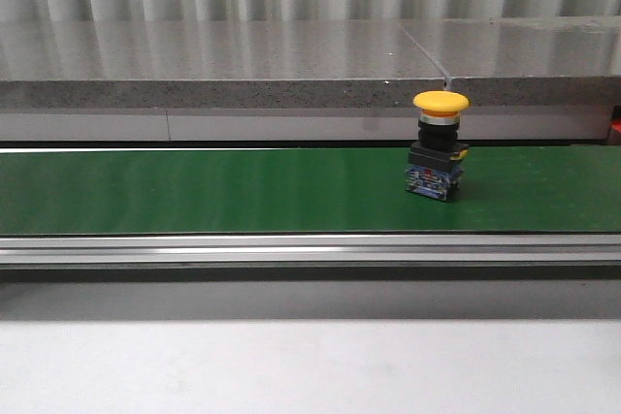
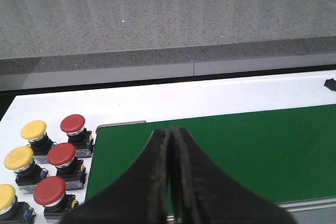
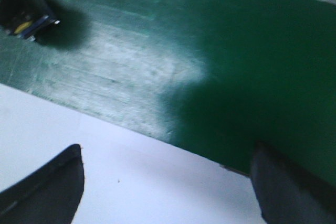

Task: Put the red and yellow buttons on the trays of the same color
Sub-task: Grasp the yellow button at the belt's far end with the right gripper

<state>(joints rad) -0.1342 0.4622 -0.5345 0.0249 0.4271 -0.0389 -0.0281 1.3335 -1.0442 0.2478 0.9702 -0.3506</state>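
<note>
A yellow button (image 1: 440, 143) with a black and blue base stands upright on the green belt (image 1: 194, 191), right of centre. Neither gripper shows in the front view. In the left wrist view my left gripper (image 2: 170, 129) is shut with nothing in it, over the belt's (image 2: 252, 150) end. Beside that end, three red buttons (image 2: 61, 154) and three yellow buttons (image 2: 19, 158) stand in rows on a white surface. My right gripper (image 3: 168, 148) is open and empty over the white table (image 3: 105, 166) at the belt's edge. A button's base (image 3: 23, 17) shows some way off. The trays are out of view, but for the edge of a red one at the right edge of the front view.
A grey stone ledge (image 1: 243, 65) runs behind the belt. A metal rail (image 1: 291, 249) borders the belt's near side, with white table (image 1: 291, 366) in front of it.
</note>
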